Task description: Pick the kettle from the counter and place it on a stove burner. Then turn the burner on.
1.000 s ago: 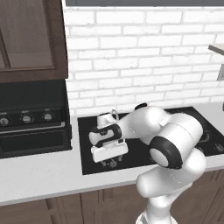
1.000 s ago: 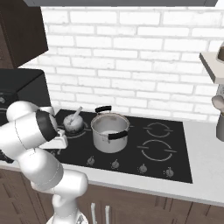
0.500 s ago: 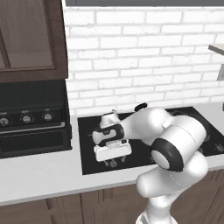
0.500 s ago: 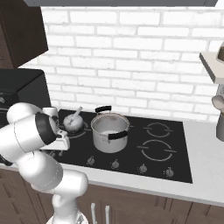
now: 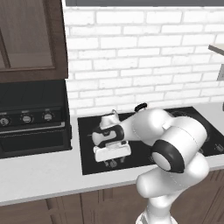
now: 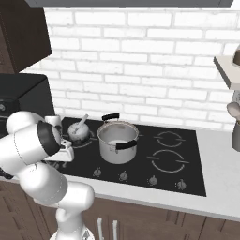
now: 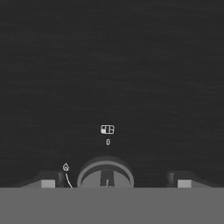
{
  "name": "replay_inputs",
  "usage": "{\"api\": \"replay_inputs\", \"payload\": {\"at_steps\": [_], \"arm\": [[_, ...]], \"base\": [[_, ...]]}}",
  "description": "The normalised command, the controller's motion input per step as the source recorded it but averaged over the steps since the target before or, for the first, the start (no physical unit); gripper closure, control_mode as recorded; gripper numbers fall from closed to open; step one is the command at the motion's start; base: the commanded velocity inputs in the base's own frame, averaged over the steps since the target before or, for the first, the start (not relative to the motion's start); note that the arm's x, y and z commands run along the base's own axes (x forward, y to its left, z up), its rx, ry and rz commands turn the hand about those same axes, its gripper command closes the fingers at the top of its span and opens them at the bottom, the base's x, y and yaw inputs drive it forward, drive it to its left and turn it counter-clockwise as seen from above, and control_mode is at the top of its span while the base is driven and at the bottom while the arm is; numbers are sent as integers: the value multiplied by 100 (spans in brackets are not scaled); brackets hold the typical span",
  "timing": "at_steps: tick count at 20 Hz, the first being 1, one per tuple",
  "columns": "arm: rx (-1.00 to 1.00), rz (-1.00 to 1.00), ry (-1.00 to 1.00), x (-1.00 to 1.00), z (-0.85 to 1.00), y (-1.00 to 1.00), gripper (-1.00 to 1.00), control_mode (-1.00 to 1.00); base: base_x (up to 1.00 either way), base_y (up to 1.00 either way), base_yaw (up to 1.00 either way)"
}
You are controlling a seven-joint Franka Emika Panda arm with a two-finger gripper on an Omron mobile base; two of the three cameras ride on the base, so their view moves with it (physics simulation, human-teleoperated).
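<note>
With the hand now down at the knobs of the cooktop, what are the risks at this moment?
1. Several knobs sit in one row. The hand straddles one knob; if this one does not belong to the burner under the kettle, the wrong burner would heat.
2. The fingers stand apart on both sides of the knob; a poorly centred closing may slip when turning.
3. The pot stands close beside the kettle, so a wide arm swing might knock either.

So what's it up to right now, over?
Gripper open, straddling a cooktop knob. Kettle sits on rear-left burner. Steel pot alongside, not in the way.
</note>
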Motion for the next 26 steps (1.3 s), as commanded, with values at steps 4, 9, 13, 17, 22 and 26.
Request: {"api": "replay_inputs", "payload": {"at_steps": [4,9,13,17,22,26], "arm": [[0,0,-2,-6,-19,6,-100,-100],[0,-1,-4,-8,-18,0,-100,-100],[0,-2,-3,-7,-3,0,-100,-100],[0,-2,-3,0,0,0,-100,-100],[0,-1,-3,0,-1,0,-100,-100],[0,-1,0,0,-1,0,100,-100]], "base": [[0,0,0],[0,0,0],[0,0,0],[0,0,0],[0,0,0],[0,0,0]]}}
